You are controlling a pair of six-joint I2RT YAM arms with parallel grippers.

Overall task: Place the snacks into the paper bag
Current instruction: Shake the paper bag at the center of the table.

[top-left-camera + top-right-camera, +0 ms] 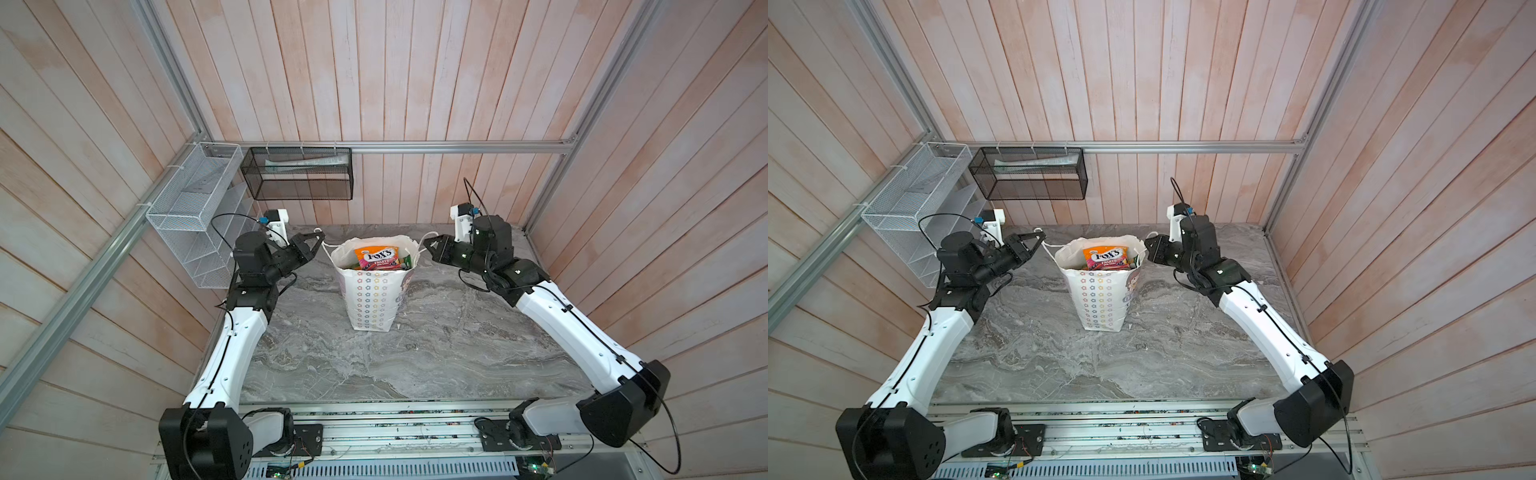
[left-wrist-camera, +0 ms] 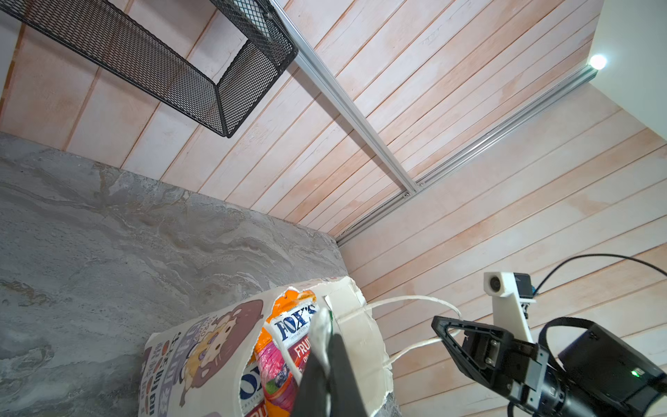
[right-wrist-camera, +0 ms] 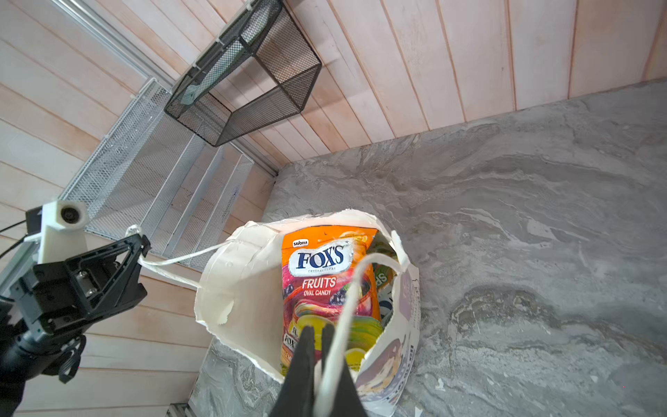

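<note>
I call the back wall twelve o'clock. My left gripper point(image 1: 319, 239) is pressed together and pinches the left handle point(image 3: 173, 260), the white cord on its side; my right gripper point(image 1: 429, 244) is pressed together too; the right handle point(image 3: 357, 285) runs right beside its fingers, but I cannot tell if the cord is caught between them.

The paper bag point(image 1: 370, 299) stands upright between the two, toward the back of the table point(image 1: 415, 357), mouth up; from the left gripper it lies at three o'clock, from the right gripper at nine o'clock; both arms look about equally near, just beside the rim.

The snacks point(image 1: 376, 258) stand on end inside; an orange FOX'S pouch is on top, with green ones tucked behind; I see no pouch on the table, so I think the packing is done or close.

The bag's long side goes up and down, but the cords run out sideways; I think an uneven pull could tip it, and the rim looks ragged.
</note>
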